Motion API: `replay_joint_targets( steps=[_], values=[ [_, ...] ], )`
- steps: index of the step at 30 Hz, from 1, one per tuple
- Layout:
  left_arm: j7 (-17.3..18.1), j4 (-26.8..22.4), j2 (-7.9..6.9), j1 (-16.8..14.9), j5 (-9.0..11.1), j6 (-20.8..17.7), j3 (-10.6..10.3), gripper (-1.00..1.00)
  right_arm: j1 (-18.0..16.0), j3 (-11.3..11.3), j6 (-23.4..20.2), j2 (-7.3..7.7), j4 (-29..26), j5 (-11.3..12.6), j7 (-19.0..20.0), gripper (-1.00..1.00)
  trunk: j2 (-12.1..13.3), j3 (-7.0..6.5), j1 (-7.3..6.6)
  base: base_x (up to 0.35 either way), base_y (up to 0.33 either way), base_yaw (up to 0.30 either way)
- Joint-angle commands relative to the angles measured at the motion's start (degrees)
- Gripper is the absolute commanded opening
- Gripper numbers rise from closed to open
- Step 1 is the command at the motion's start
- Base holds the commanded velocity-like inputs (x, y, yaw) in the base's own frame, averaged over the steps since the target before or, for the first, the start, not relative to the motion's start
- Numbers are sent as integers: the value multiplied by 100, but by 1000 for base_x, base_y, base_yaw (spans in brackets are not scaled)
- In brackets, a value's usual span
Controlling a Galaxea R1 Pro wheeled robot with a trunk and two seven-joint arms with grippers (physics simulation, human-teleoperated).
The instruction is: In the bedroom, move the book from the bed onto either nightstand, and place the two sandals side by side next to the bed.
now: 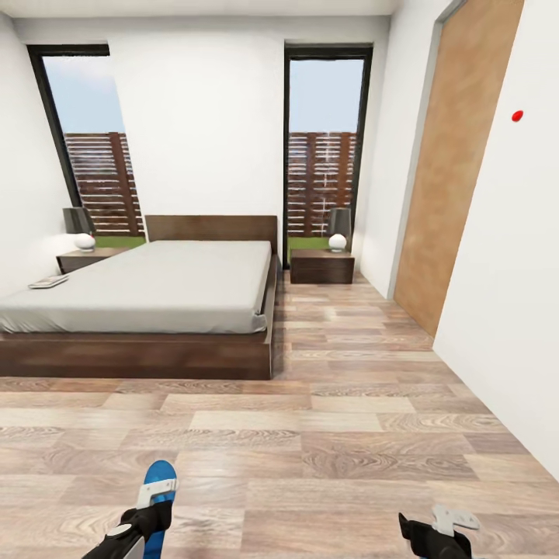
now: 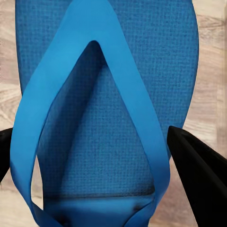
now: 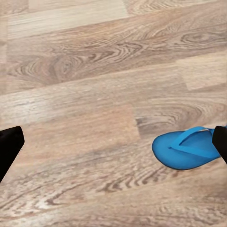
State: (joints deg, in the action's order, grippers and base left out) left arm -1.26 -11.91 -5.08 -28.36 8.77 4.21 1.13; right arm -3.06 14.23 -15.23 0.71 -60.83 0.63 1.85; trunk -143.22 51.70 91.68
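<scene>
The left gripper (image 1: pixel 155 497) carries one blue sandal (image 1: pixel 159 485), jaws seemingly clamped on it for carrying toward the bed (image 1: pixel 155 295), where the book (image 1: pixel 48 282) lies, while the right gripper (image 1: pixel 435 528) hangs jaws apart above the other sandal (image 3: pixel 187 149).

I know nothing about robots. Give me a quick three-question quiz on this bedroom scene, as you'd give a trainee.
1. True or false: the book lies on the bed.
2. What is the left tool gripping? A) a lamp B) a blue sandal C) a pillow
3. Fill in: seen from the right wrist, the other sandal lies on the wooden ____.

Key: 1 true; 2 B; 3 floor.
</scene>
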Motion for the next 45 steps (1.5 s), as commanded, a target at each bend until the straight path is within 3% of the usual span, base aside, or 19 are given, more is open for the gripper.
replay_joint_targets(
  steps=[1,22,45],
  values=[
    [3,5,0,-3,32,17,10,-100,-2,7,-31,-3,-7,5,17,100,38,-13,-23,0,0,0],
    [3,5,1,-3,34,45,10,-100,-2,-9,-23,-1,437,-9,9,100,880,-390,-484,0,0,0],
    [11,-3,-7,-3,36,60,10,-100,-2,-62,-17,-23,484,-32,9,100,1803,-803,-989,0,0,0]
  ],
)
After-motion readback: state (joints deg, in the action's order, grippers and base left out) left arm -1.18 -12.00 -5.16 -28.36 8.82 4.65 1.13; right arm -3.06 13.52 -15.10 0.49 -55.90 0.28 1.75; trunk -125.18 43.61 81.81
